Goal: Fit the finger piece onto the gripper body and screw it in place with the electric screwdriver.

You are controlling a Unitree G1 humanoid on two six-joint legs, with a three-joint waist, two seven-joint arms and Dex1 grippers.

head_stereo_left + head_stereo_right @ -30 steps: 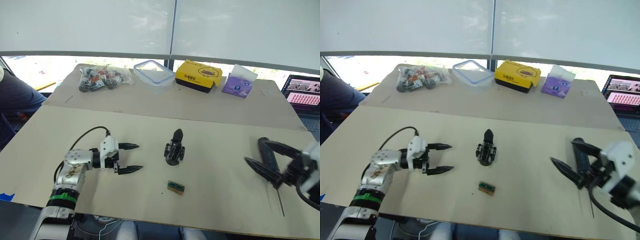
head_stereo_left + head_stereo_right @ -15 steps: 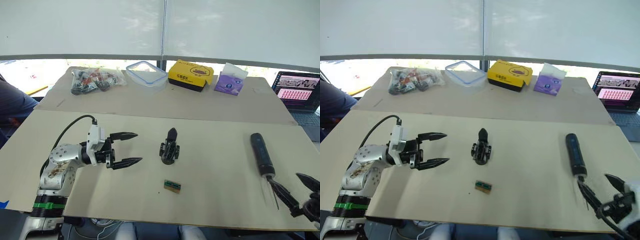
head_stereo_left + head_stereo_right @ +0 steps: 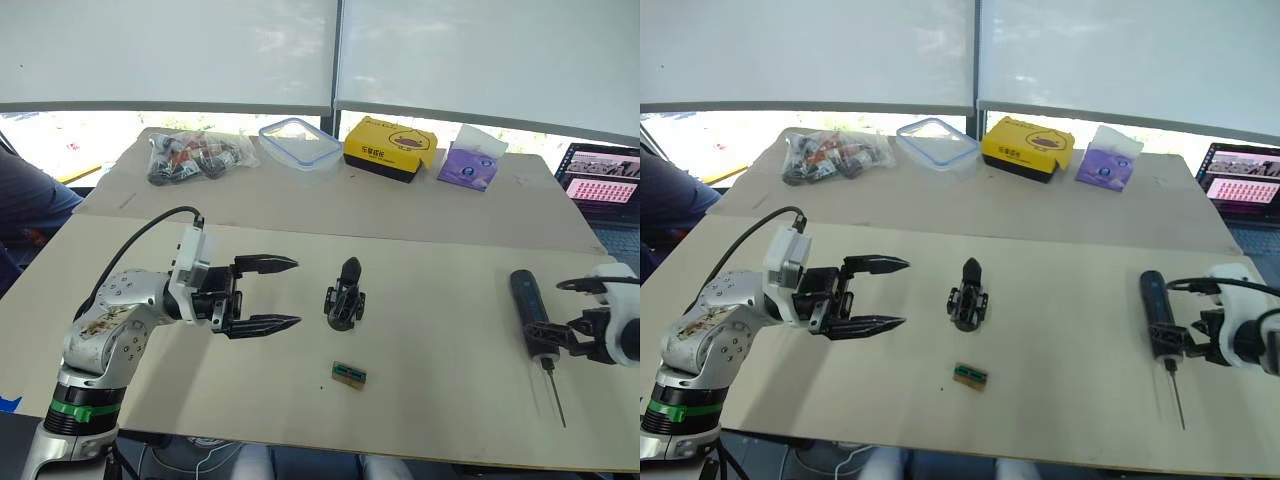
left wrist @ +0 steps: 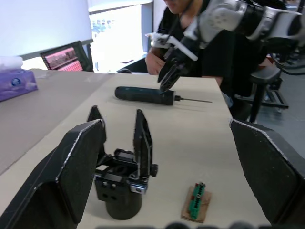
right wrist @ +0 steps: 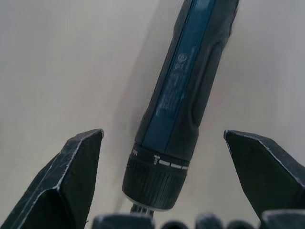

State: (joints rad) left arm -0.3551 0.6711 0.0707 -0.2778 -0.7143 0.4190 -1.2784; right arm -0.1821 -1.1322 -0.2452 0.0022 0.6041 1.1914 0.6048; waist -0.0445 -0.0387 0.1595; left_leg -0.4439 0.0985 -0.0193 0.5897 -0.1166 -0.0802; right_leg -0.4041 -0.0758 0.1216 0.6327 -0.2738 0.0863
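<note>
Right end effector [image 5: 162, 191] back over electric screwdriver [image 3: 528, 310]

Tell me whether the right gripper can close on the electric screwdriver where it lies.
Probably yes. The right gripper is open with a finger on each side of the electric screwdriver, just above its collar, and the table beside the tool is bare, so nothing blocks it.

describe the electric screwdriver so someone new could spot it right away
On the near beige table, look to the robot's right edge, beside the right gripper. The electric screwdriver lies flat there: a thick black cylinder ending in a thin metal bit, much longer than the upright gripper body mid-table.
</note>
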